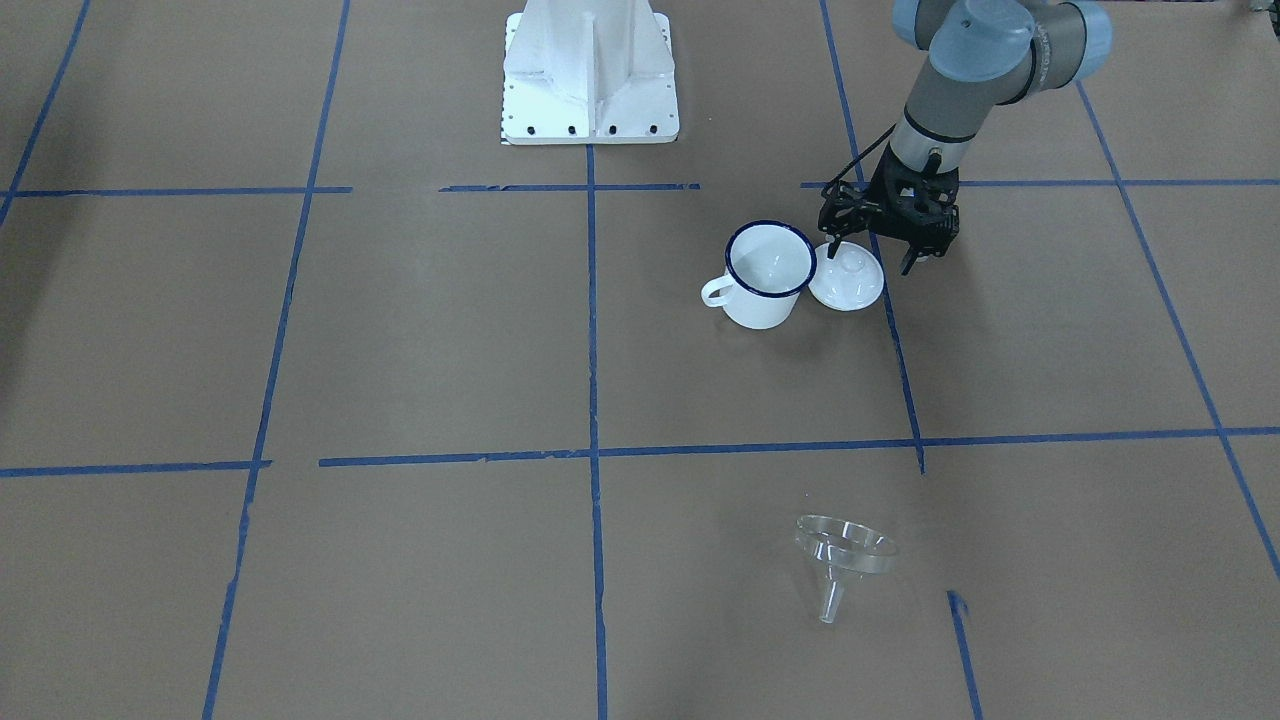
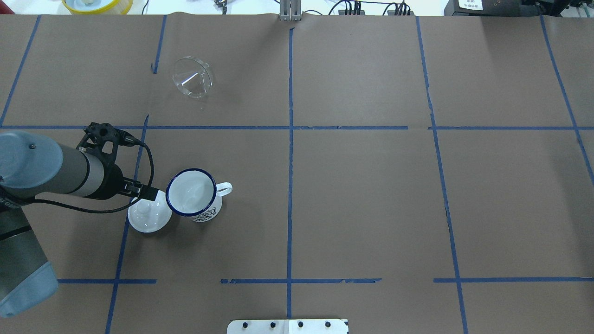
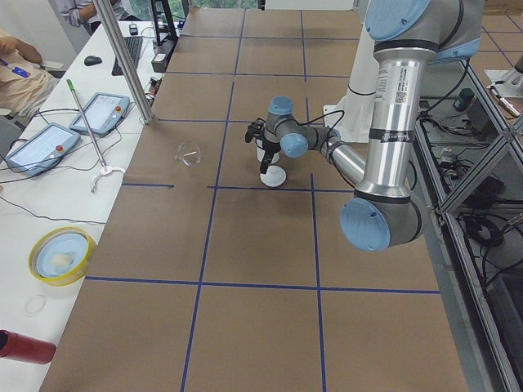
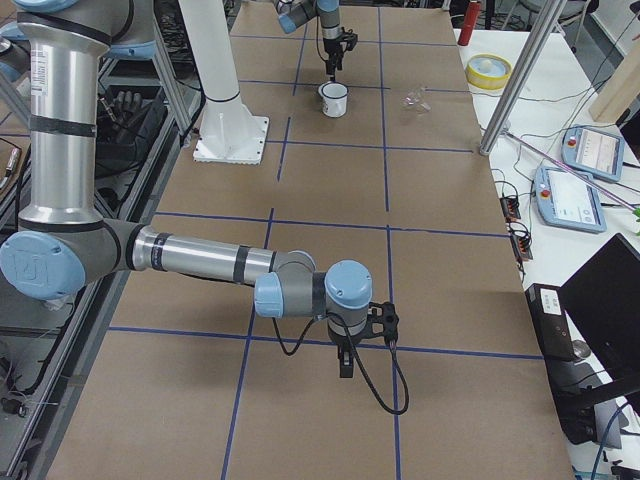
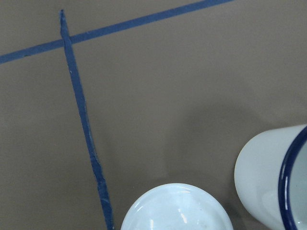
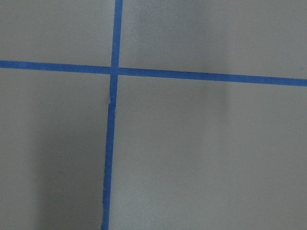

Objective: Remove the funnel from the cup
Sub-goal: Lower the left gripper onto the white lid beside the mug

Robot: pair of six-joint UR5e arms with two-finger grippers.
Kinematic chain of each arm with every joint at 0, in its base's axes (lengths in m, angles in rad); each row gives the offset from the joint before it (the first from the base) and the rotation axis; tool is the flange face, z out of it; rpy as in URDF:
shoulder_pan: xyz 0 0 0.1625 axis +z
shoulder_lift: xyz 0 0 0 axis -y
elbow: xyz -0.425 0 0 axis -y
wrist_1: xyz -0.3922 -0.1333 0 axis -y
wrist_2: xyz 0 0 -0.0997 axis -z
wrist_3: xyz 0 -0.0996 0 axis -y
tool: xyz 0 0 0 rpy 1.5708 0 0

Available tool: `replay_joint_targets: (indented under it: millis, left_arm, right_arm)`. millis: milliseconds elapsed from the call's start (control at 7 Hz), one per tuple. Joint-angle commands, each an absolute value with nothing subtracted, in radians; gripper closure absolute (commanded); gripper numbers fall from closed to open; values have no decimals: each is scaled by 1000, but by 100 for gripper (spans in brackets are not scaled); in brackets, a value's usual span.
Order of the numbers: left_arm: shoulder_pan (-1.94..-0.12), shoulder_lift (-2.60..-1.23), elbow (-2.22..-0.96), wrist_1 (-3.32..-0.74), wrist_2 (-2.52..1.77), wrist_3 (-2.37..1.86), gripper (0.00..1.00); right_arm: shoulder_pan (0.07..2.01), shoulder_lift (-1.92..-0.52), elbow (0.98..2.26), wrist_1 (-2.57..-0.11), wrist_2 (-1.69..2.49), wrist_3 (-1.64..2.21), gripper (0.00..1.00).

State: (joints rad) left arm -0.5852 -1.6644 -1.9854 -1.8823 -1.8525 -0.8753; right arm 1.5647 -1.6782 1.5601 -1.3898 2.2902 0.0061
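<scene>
The clear funnel (image 1: 845, 555) lies on its side on the brown table, far from the cup, and also shows in the overhead view (image 2: 192, 76). The white cup with the dark-blue rim (image 1: 768, 272) stands upright and empty (image 2: 191, 192). A flat white lid with a knob (image 1: 846, 275) lies touching the cup's side. My left gripper (image 1: 870, 255) hangs open and empty just above the lid's edge, beside the cup. The left wrist view shows the lid (image 5: 177, 208) and the cup's wall (image 5: 268, 177). My right gripper (image 4: 345, 360) hovers low over bare table far away; it is open.
The white robot base (image 1: 590, 80) stands at the table's robot side. Blue tape lines (image 2: 290, 139) grid the table. A yellow bowl (image 3: 57, 255), teach pendants (image 3: 98, 110) and a metal pole (image 3: 122, 57) stand on the operators' bench past the funnel.
</scene>
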Motion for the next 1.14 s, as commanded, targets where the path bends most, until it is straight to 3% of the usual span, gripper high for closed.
replay_joint_targets:
  millis: [0,429,1000]
  left_arm:
    - [-563,-1664,-1973,-1887,-1855,-876,5]
    - [-561,-1664,-1963,-1887,-1853,-874,35]
    - [-561,-1664,-1956,-1885,-1853,-873,36]
  right_arm:
    - [1565,-1678,1560,-1390,2290,6,0]
    - [1565,-1678,1560,-1390,2290,6,0]
    - [1565,-1678,1560,-1390,2290,6,0]
